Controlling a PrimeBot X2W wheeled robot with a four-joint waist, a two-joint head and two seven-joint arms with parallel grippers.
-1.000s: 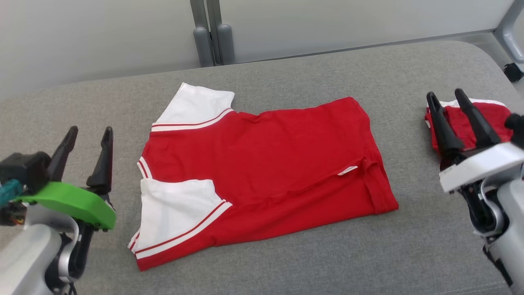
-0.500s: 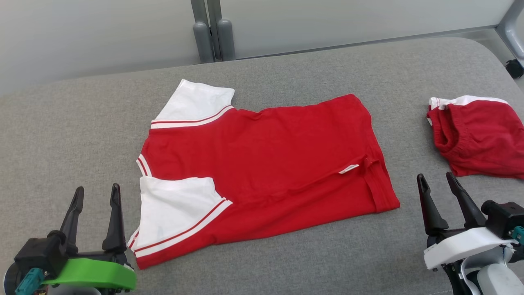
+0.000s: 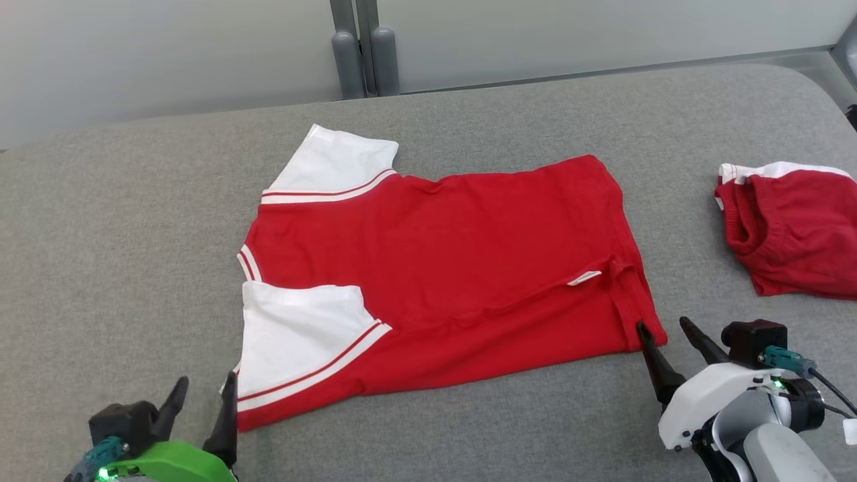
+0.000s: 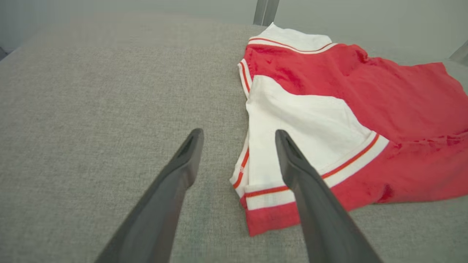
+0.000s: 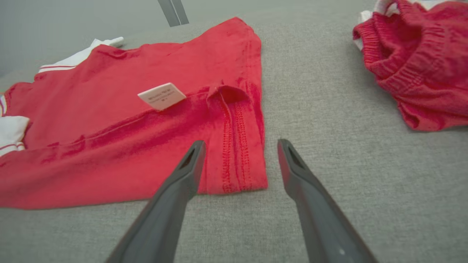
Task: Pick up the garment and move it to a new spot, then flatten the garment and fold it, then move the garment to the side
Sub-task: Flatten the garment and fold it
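Left fingers (image 3: 226, 418), right fingers (image 3: 659, 371) now lower — garment (image 3: 435, 268) corner between each pair

Setting: likely a robotics lab or test room. Grey fabric-covered bench (image 3: 120, 234) under the fingers (image 4: 172, 190); beyond them, a plain pale partition (image 3: 602, 27) and grey metal posts (image 3: 365, 53).

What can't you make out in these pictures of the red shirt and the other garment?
- Tag print on the shirt: too small and blurred, right wrist view.
- Other red garment: cut off by the head view's right edge.
- Sleeve hem behind one of the left gripper fingers: hidden in left wrist view; contact unclear.
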